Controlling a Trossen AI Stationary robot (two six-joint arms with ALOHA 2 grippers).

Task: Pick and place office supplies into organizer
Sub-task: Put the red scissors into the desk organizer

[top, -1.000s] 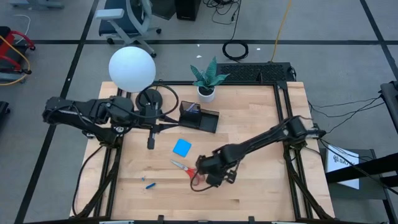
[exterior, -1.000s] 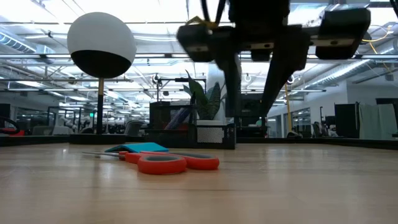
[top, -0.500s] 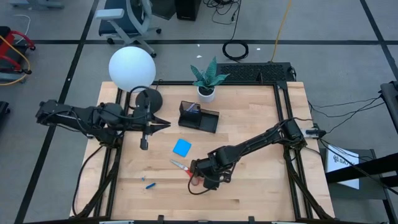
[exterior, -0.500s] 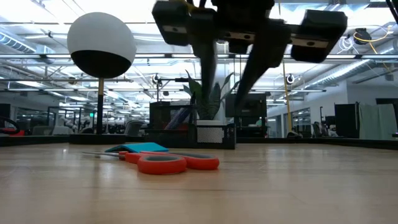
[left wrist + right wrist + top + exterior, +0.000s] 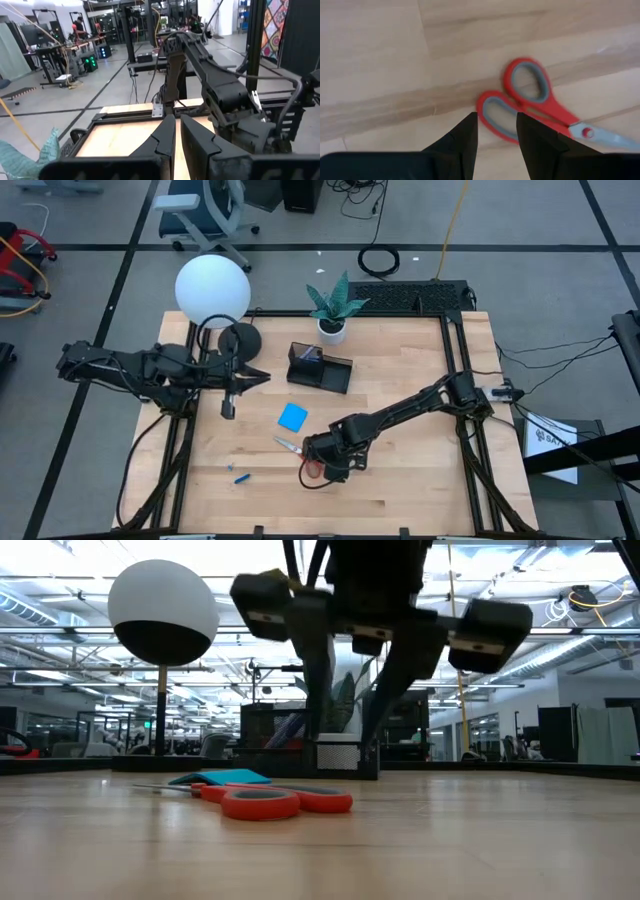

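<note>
The red-handled scissors (image 5: 288, 446) lie flat on the wooden table, near its middle front. My right gripper (image 5: 495, 131) hovers open just above the table, pointing steeply down, its fingers beside the handle loops (image 5: 520, 100) and touching nothing. In the low view it (image 5: 350, 755) hangs above the scissors (image 5: 275, 802). The blue note pad (image 5: 293, 416) lies flat between the scissors and the black organizer (image 5: 322, 368). A tiny blue piece (image 5: 241, 477) lies toward the front left. My left gripper (image 5: 266, 376) is shut and empty, held level above the table's left part.
A lamp with a white globe (image 5: 212, 290) and a round black base (image 5: 238, 338) stands at the back left. A white plant pot (image 5: 331, 330) sits behind the organizer. Bare wood lies to the right of the scissors and along the front edge.
My right gripper has moved toward the table's left edge and sunk lower, rolling about its own axis, and now stands over the scissors' handles. My left gripper has drawn back toward the table's left edge and come down a little. The scissors have not moved.
</note>
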